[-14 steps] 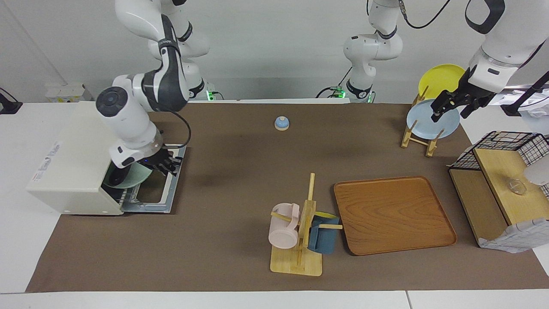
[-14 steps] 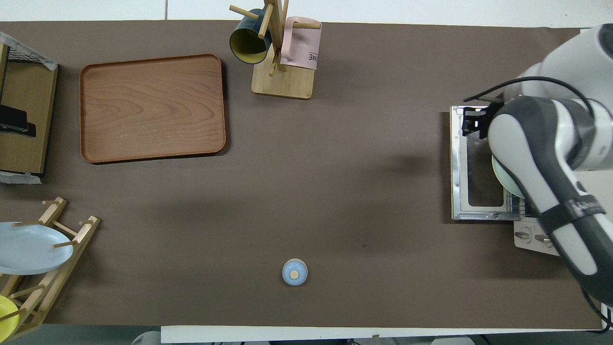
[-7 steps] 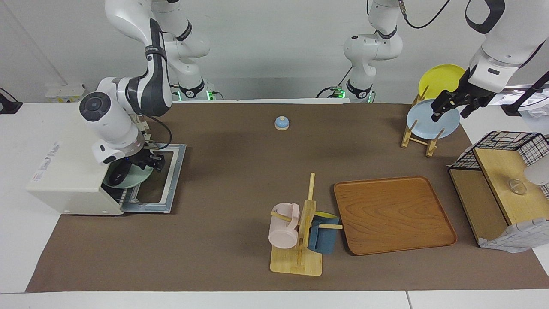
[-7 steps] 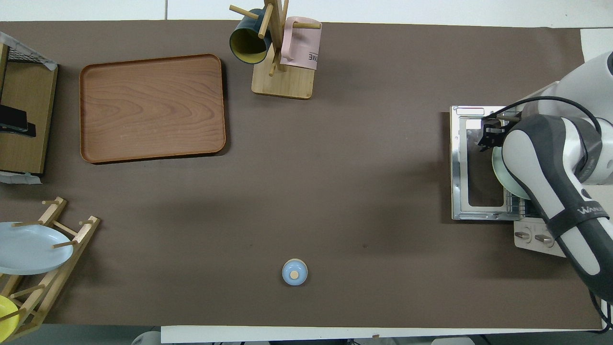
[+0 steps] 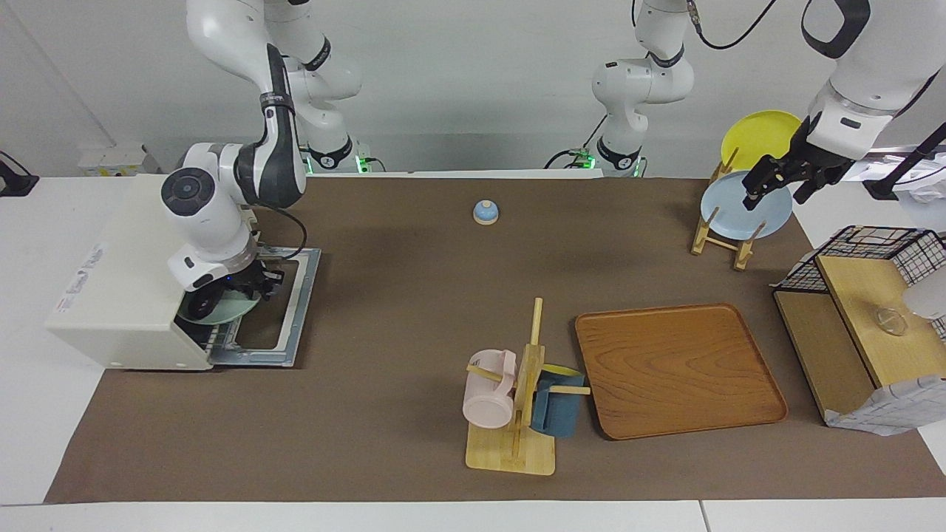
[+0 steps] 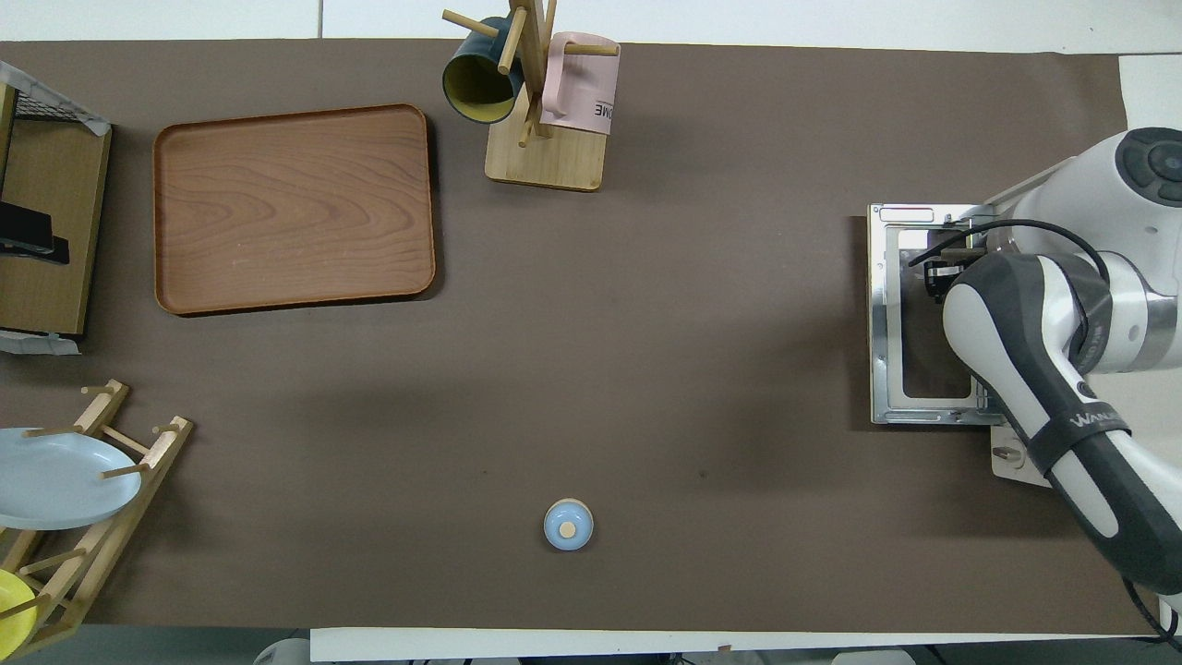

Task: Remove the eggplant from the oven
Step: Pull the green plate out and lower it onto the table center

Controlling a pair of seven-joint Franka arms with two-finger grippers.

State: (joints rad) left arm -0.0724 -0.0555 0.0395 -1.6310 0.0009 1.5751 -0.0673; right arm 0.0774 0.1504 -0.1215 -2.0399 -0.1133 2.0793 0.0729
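The cream-white oven stands at the right arm's end of the table, its door dropped flat on the mat. A pale green plate sits at the oven's mouth on the wire rack. A dark elongated shape on it looks like the eggplant, partly hidden by my right wrist. My right gripper is low over the plate's edge, just in front of the oven's mouth. In the overhead view my right arm hides the plate and eggplant, and the right gripper barely shows over the door. My left gripper waits, open, over the dish rack.
A blue bell sits mid-table near the robots. A mug tree with two mugs and a wooden tray lie farther out. A dish rack with blue and yellow plates and a wire-basket shelf stand at the left arm's end.
My right gripper moved from over the door's outer part in toward the oven's mouth, over the green plate. The left arm has not moved.
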